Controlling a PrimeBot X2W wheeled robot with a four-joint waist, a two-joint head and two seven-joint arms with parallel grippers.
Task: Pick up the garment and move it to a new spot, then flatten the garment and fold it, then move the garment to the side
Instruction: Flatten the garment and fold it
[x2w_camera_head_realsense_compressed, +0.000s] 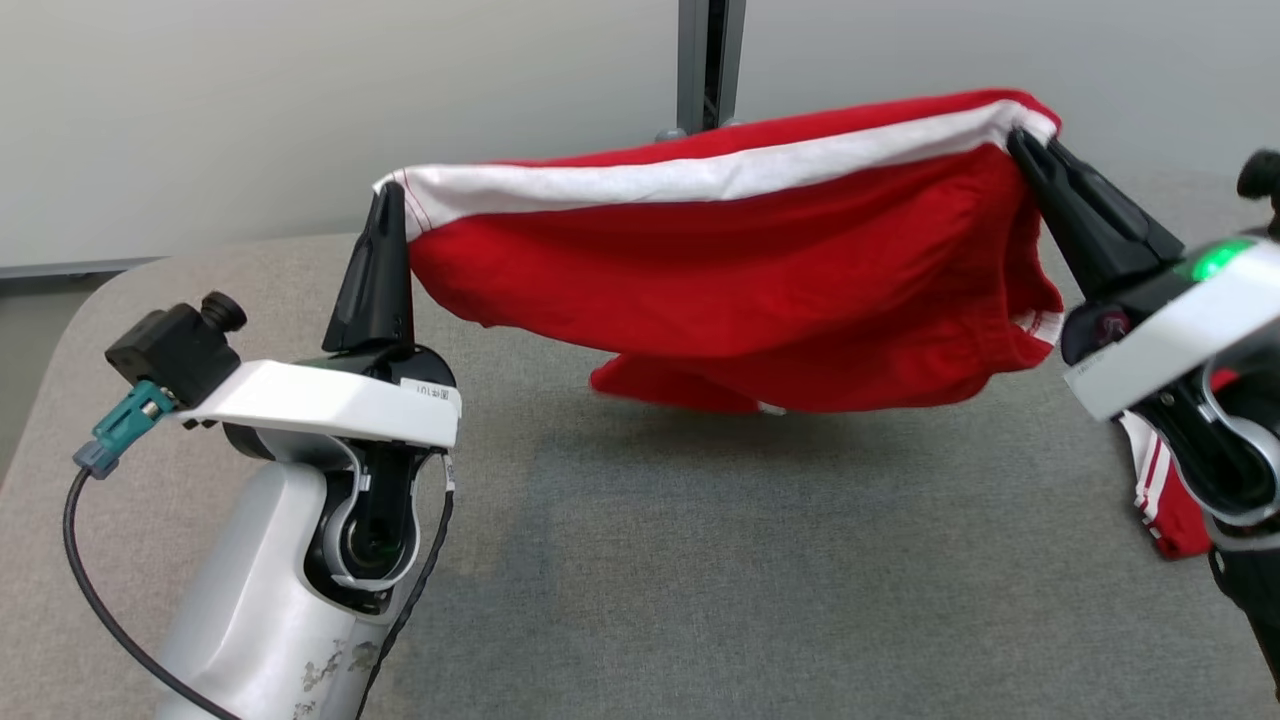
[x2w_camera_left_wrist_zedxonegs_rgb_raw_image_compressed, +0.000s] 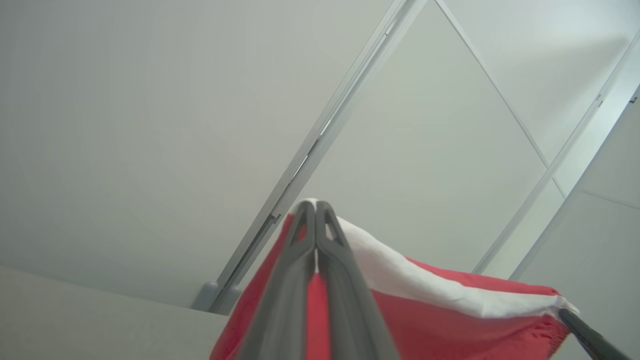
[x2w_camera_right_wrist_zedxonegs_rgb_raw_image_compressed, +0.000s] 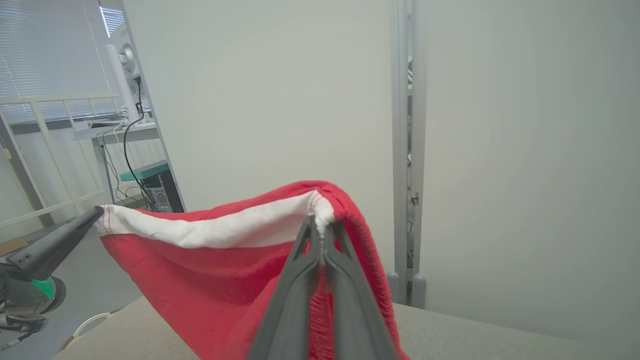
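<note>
A red garment (x2w_camera_head_realsense_compressed: 740, 270) with a white band along its top edge hangs stretched in the air above the grey table (x2w_camera_head_realsense_compressed: 640, 560). My left gripper (x2w_camera_head_realsense_compressed: 388, 198) is shut on the garment's left top corner, fingers pointing up. Over at the right top corner, my right gripper (x2w_camera_head_realsense_compressed: 1022, 142) is shut on the cloth too. The lower folds of the garment sag and hang clear of the table. In the left wrist view my left gripper (x2w_camera_left_wrist_zedxonegs_rgb_raw_image_compressed: 316, 205) pinches the white band of the garment (x2w_camera_left_wrist_zedxonegs_rgb_raw_image_compressed: 450, 320). The right wrist view has my right gripper (x2w_camera_right_wrist_zedxonegs_rgb_raw_image_compressed: 322, 222) pinching the band of the garment (x2w_camera_right_wrist_zedxonegs_rgb_raw_image_compressed: 215, 270).
A red and white part of cloth (x2w_camera_head_realsense_compressed: 1160, 490) lies at the table's right edge under my right forearm. A grey post (x2w_camera_head_realsense_compressed: 708, 60) stands against the pale wall behind the table. A desk with cables (x2w_camera_right_wrist_zedxonegs_rgb_raw_image_compressed: 125, 135) stands off to the side.
</note>
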